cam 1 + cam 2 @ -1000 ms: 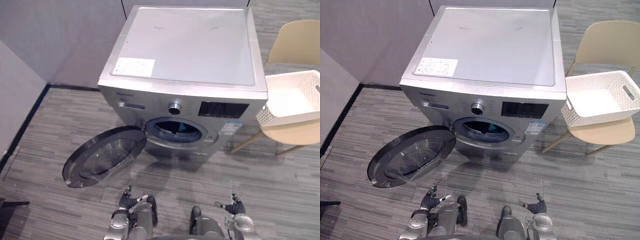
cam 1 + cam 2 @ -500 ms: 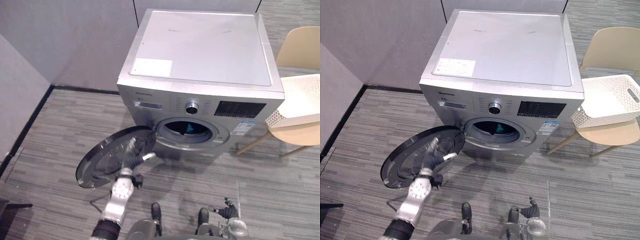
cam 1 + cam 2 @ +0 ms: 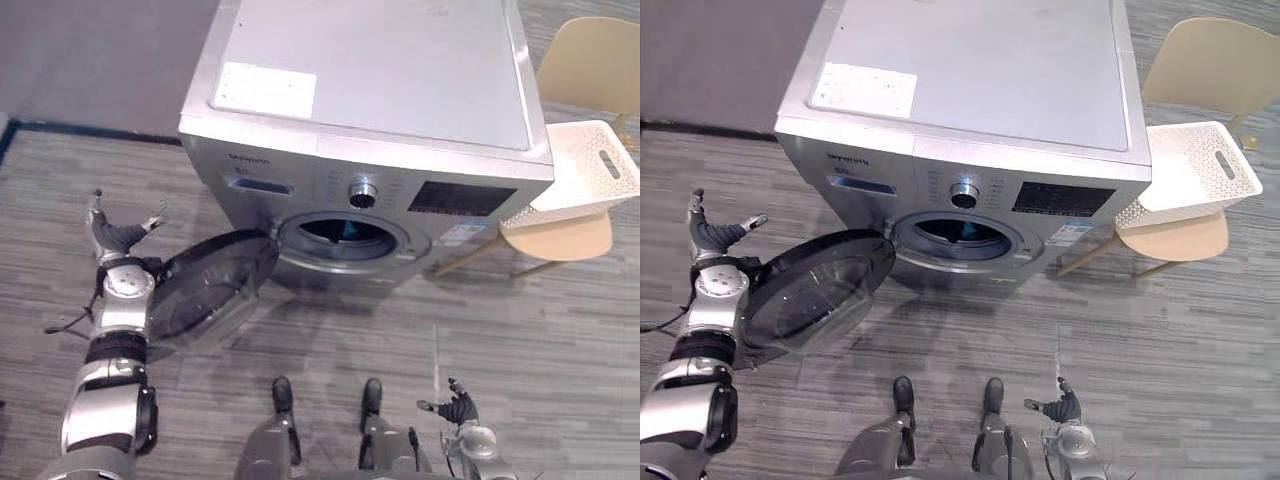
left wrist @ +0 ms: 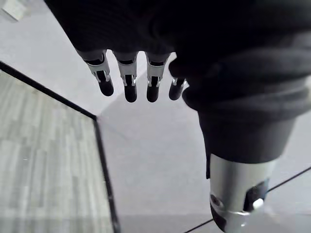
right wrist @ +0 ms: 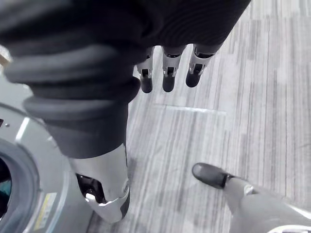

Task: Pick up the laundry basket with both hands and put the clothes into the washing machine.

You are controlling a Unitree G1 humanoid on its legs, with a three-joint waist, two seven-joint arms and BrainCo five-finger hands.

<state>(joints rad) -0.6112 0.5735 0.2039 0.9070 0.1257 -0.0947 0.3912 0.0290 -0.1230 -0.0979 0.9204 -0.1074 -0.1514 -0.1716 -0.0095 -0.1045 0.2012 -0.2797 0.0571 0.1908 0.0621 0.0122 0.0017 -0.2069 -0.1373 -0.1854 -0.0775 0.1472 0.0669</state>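
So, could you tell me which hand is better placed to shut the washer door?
Probably left: the left hand is open beside the door; the right hand hangs low, well away.

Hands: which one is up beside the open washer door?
The left hand, fingers spread, is up beside the outer edge of the open door. The right hand hangs low, well clear of the washing machine.

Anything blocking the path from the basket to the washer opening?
Nothing visible. The door is swung open to the left, clear of the drum opening; only floor lies between it and the basket on the chair.
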